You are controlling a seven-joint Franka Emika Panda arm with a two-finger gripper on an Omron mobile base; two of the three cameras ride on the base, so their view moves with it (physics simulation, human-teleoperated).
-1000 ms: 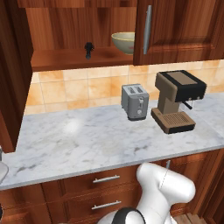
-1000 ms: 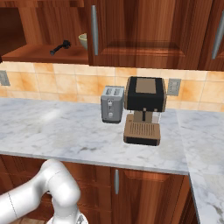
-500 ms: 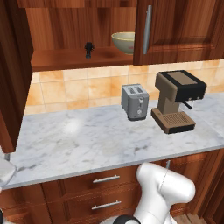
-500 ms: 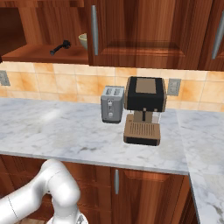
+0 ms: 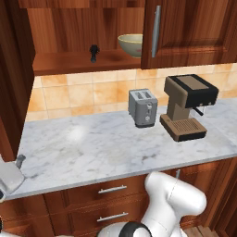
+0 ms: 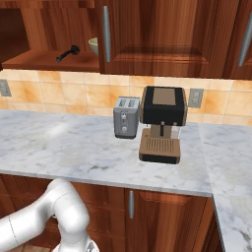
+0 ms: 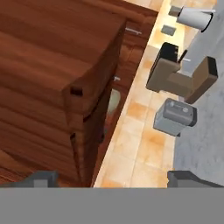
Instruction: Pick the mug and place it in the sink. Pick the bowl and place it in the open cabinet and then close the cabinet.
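Looking along my claw [image 7: 113, 178], I see its two dark tips spread wide apart with nothing between them, and the reddish-brown cabinet [image 7: 57, 83] looms just ahead, seen rolled on its side. A pale sliver of the bowl [image 7: 113, 99] shows past the edge of the wood. Beyond it in that tilted view are the toaster [image 7: 175, 116] and the coffee machine [image 7: 181, 72] on the surface [image 7: 203, 131].

From the left base view, the bowl [image 5: 131, 44] sits on the cabinet's wooden shelf [image 5: 83, 61], at its right end, partly tucked behind the closed right door with its long silver bar handle [image 5: 156, 31]. A small black item [image 5: 94, 52] stands on the same shelf, apart from the bowl to its left. The left door [image 5: 14, 74] stands swung open. Below, on the marble surface [image 5: 92, 148], the grey toaster [image 5: 143, 107] stands against the tiled wall, and the brown and black coffee machine [image 5: 187, 111] stands near it on its right.

From the right base view, only the bowl's rim [image 6: 93, 45] peeks out beside the door handle [image 6: 106, 33], with the black item [image 6: 68, 52] lying nearby on the shelf.
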